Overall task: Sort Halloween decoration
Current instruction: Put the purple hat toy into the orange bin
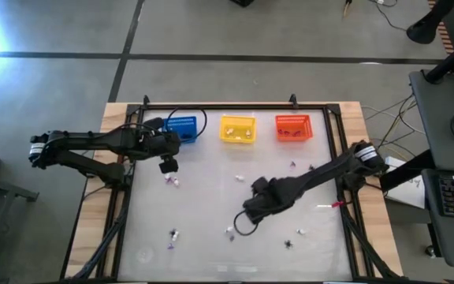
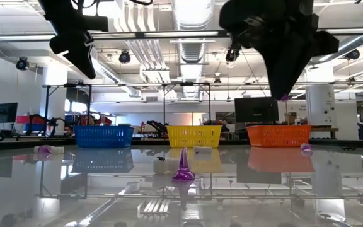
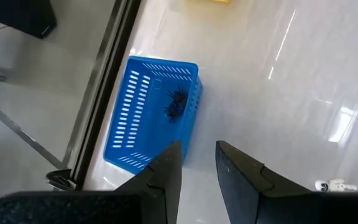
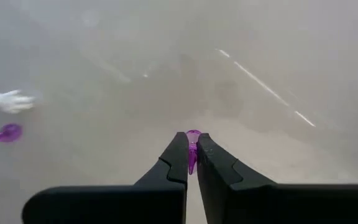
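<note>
purple trinket (image 4: 192,149) pinched in the right gripper (image 4: 192,163), lifted clear; next, carry toward twelve o'clock baskets.

Blue basket (image 1: 181,128), yellow basket (image 1: 238,128) and red basket (image 1: 293,127) line the upper middle; trinkets (image 1: 173,181) scatter below, between both arms.
</note>
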